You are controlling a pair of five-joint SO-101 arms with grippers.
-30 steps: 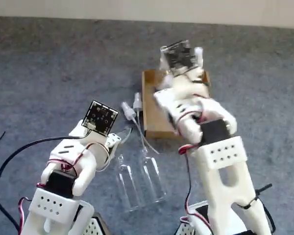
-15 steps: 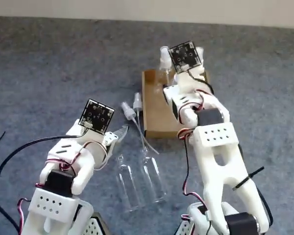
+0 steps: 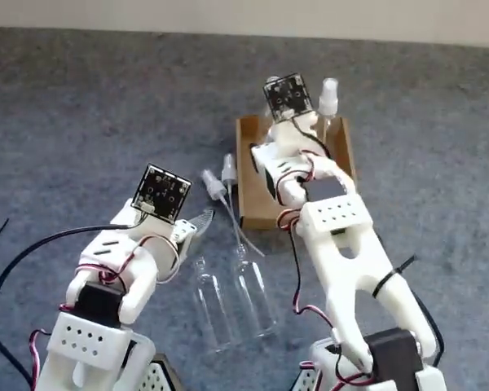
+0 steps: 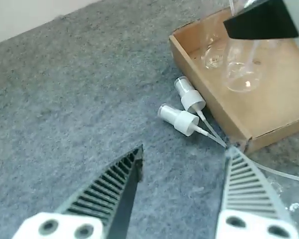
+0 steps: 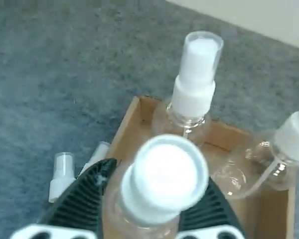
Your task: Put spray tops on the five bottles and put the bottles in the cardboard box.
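1. The right pincer [image 5: 149, 214] is clamped round a capped bottle [image 5: 164, 172], held upright over the left part of the cardboard box [image 3: 243, 175]. The step in hand, as I judge it, is to set it down inside.
2. Two capped bottles stand at the far end of the box, one [image 5: 194, 79] just beyond the held bottle and another [image 5: 294, 134] to the right. Aim for the bare floor on their near side, so bottle does not knock bottle.
3. Lower straight down with the bottle upright; a tilt would likely tip it on release.
4. Part the jaws only once the base sits on the box floor, and only a little, since the left wall is close by.
5. Lift straight up past the spray heads before swinging away.
6. The left pincer [image 4: 182, 199] hangs wide open and empty over the tabletop [image 4: 65, 99], near two loose spray tops [image 4: 182, 119] lying just left of the box. Two uncapped bottles [image 3: 257, 297] lie nearer, between the arms. That arm is best held clear of the box.
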